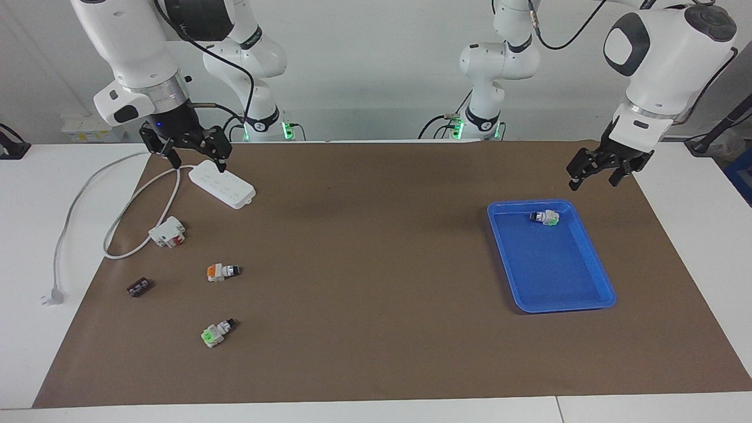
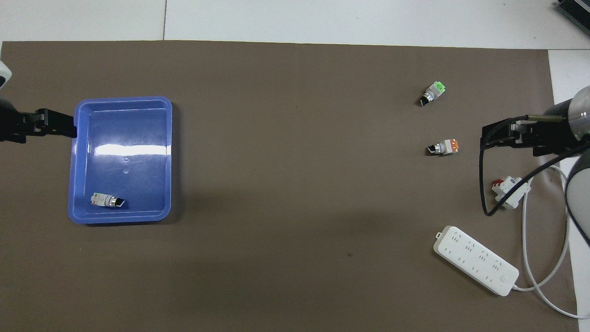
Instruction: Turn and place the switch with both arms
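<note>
The switch (image 1: pixel 222 272), white with a black knob and an orange block, lies on the brown mat toward the right arm's end; it also shows in the overhead view (image 2: pixel 443 147). My right gripper (image 1: pixel 198 164) is open and empty in the air over the mat, apart from the switch; it also shows in the overhead view (image 2: pixel 489 137). My left gripper (image 1: pixel 592 183) is open and empty, raised over the mat beside the blue tray (image 1: pixel 593 247); it also shows in the overhead view (image 2: pixel 64 130).
A bright green switch (image 1: pixel 216 332) lies farther from the robots than the orange one. Another switch (image 1: pixel 545 217) lies in the tray. A white-and-red block (image 1: pixel 167 231), a small dark part (image 1: pixel 139 287) and the strip's cable (image 1: pixel 88 182) lie at the right arm's end.
</note>
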You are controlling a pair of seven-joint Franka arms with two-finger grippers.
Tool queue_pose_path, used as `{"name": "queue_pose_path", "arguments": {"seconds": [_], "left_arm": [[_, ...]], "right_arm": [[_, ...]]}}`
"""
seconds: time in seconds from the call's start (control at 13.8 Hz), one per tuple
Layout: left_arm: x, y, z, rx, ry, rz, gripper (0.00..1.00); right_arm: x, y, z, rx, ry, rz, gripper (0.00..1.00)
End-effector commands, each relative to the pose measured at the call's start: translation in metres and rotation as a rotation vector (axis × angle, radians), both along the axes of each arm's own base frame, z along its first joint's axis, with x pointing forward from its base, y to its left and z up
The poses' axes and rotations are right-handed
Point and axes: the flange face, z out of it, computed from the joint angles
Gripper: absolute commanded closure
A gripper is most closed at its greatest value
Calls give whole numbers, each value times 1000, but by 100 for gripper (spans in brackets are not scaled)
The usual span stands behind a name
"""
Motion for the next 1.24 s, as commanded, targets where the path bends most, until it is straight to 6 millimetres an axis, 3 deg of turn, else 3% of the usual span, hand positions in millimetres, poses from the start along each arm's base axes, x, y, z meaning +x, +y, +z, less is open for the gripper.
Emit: {"name": "queue_pose_path", "arguments": {"seconds": [0.0, 0.36, 0.8, 1.02, 1.16], "left_arm": [[-8, 1, 2, 2, -5, -2, 0], [-15, -4, 6, 1, 10, -13, 0], [-16, 7, 10, 0, 7, 2, 0], [-19, -2, 12, 12, 21, -88, 0], [-21, -2, 12, 14, 37, -184, 1]], "right_arm": [[-1, -8, -3, 6, 9, -4, 0], [0, -14, -3, 6, 0, -4, 0], [8, -19, -15, -12, -71, 212, 0], [24, -19, -47, -4, -31, 369, 0], [30, -23, -56, -11, -32, 534, 0]]}}
